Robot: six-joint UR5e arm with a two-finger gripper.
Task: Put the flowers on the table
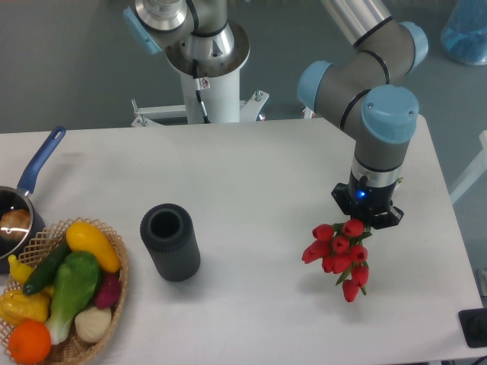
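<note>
Item: flowers (340, 258), a bunch of red tulip-like blooms with smooth, plastic-looking heads and thin green stems, at four o'clock on the white matte table (251, 167). Held under the gripper (366, 221); the fingers were hidden by the blooms, though it appeared clamped on the stems. Step judged: carrying or lowering for placement. Next move called for descent until the bunch rested, then release. At eight o'clock stood a dark ribbed cylindrical vase (170, 242), well apart.

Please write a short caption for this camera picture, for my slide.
Robot hand holds red flowers low over the white table, right of a dark vase.
</note>
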